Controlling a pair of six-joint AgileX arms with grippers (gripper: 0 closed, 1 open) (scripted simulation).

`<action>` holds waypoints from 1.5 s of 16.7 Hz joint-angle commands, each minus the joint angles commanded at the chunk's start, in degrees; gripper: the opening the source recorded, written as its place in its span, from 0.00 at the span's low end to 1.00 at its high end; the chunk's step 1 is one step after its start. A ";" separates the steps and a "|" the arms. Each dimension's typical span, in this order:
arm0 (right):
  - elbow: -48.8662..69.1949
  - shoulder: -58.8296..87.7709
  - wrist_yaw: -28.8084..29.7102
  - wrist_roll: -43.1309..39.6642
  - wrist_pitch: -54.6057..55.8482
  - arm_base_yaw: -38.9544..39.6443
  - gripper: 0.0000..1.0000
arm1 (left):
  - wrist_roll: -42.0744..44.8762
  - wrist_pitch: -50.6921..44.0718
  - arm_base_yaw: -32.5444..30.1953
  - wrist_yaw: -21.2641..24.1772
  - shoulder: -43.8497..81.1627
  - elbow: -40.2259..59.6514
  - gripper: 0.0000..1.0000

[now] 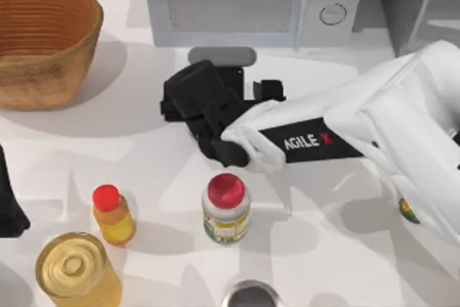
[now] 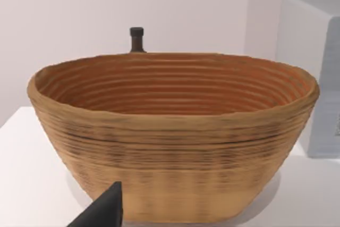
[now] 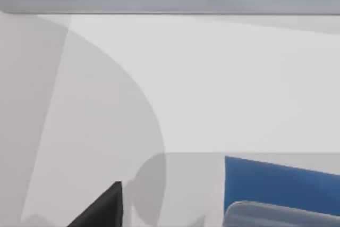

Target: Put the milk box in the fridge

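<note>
While reaching in from the right, poised just before the white microwave (image 1: 251, 1): right gripper (image 1: 198, 102), claw spread or pinched impossible to tell. Close under its wrist camera, blue milk box (image 3: 276, 184). Far right, grey fridge (image 1: 420, 1). Parked at left edge, left gripper (image 1: 8, 203), facing basket (image 2: 170, 147).

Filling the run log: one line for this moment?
right gripper: in front of microwave, over milk box, fingers unclear | left arm: parked by basket | fridge: milk box not inside

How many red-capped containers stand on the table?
2: a small orange bottle with a red cap at front left, and a red-lidded jar at front centre. The white right arm may hide others.
</note>
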 joint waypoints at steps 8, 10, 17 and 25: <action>0.00 0.00 0.00 0.00 0.00 0.00 0.40 | 0.00 0.00 0.00 0.00 0.00 0.00 1.00; 0.00 0.00 0.00 0.00 0.00 0.00 0.25 | 0.00 0.00 0.00 0.00 0.00 0.00 1.00; 0.00 0.00 0.00 0.00 0.00 0.00 0.00 | 0.00 0.00 0.00 0.00 0.00 0.00 1.00; 0.94 -1.00 -0.01 0.09 -1.97 0.17 0.00 | 0.00 0.00 0.00 0.00 0.00 0.00 1.00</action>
